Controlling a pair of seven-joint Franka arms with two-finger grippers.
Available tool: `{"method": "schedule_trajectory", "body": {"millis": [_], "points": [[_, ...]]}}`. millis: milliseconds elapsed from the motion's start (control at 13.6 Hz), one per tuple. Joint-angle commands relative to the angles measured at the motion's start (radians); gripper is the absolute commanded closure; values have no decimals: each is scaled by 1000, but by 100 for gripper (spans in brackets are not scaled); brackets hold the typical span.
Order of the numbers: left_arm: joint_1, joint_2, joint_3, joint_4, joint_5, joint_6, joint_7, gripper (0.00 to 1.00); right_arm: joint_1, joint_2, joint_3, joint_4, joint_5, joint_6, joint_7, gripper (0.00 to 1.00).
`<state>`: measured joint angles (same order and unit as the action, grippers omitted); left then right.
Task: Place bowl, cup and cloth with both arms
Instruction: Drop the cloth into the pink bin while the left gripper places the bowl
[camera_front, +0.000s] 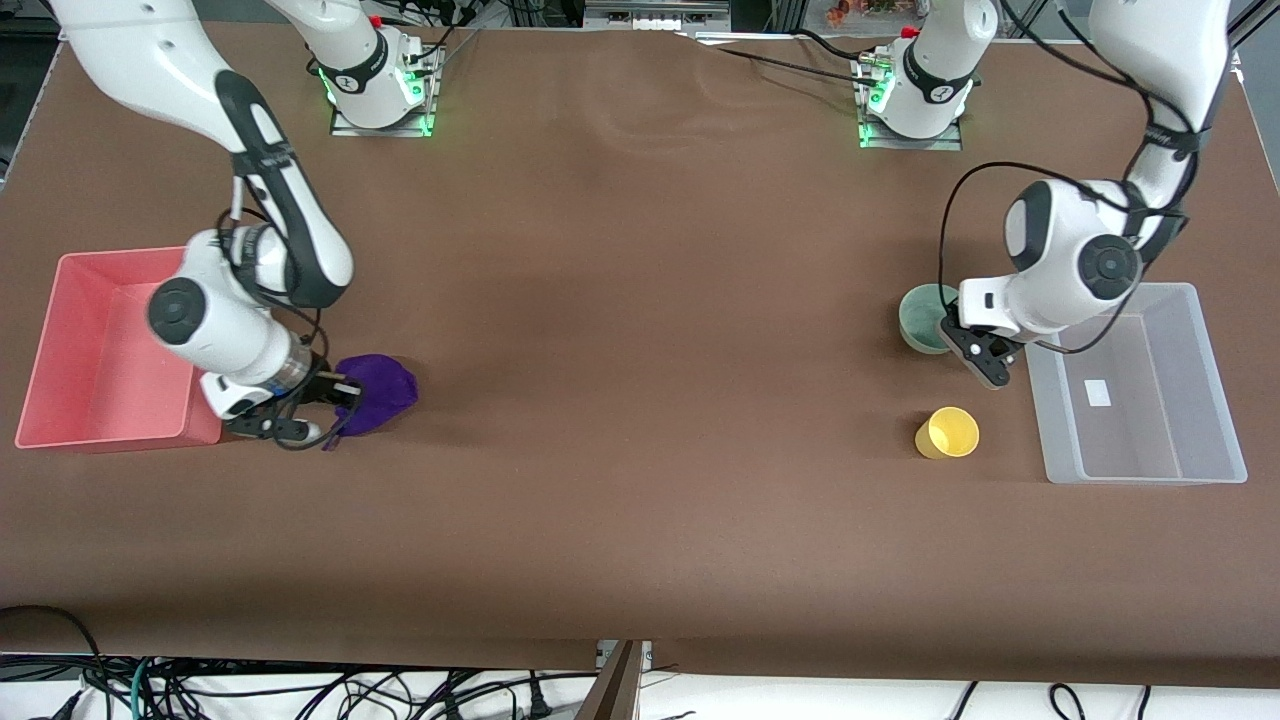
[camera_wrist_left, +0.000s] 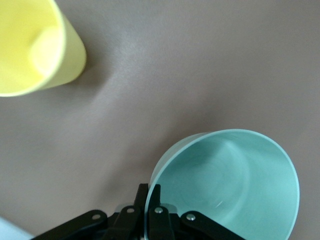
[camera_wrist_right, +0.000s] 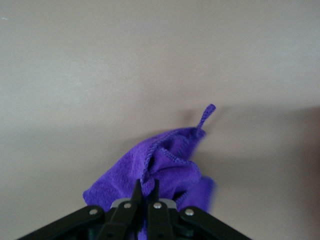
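front view: the right claw (camera_front: 335, 392) pinches the soft, deep purple cloth (camera_front: 380, 390) beside the pink bin (camera_front: 60, 350), and the left claw (camera_front: 965, 340) grips the bowl (camera_front: 925, 318) near the clear bin (camera_front: 1140, 460), with the cup (camera_front: 948, 433) on the bench (camera_front: 640, 400). left wrist view: its fingers (camera_wrist_left: 152, 200) clamp the glossy, likely slippery rim, best taken squarely. right wrist view: its fingers (camera_wrist_right: 139, 192) nip a limp fold.

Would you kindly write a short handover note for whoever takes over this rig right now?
Left gripper: fingers shut on the rim of the bowl, beside the clear bin.
Right gripper: fingers shut on the cloth, beside the pink bin.
The cup stands free on the table, nearer the front camera than the bowl.
Done: bowl and cloth gripped. Whether either is lifted off the table cannot be told.
Left: nothing is in either bin yet; place bowl and cloth, then pick and place the cup.
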<state>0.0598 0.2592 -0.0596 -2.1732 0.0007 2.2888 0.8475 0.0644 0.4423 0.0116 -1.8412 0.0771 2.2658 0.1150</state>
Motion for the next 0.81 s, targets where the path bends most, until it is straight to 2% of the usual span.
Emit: {"method": "schedule_trajectory", "body": {"millis": [0, 74, 221, 442, 589, 736], "points": [[67, 12, 0, 224, 4, -269, 80, 100, -17, -74, -91, 176, 6, -347, -186, 100], [110, 38, 3, 292, 4, -319, 149, 100, -17, -85, -144, 227, 6, -442, -274, 100], [217, 96, 3, 383, 21, -331, 331, 100, -18, -85, -267, 293, 6, -592, -464, 100], [320, 213, 3, 522, 99, -325, 514, 100, -21, -77, -428, 290, 7, -612, -731, 100], [362, 277, 3, 556, 140, -304, 524, 100, -37, -51, -472, 264, 7, -576, -802, 100], [399, 349, 1, 547, 139, -180, 527, 100, -78, -28, -472, 206, 16, -494, -874, 100]]}}
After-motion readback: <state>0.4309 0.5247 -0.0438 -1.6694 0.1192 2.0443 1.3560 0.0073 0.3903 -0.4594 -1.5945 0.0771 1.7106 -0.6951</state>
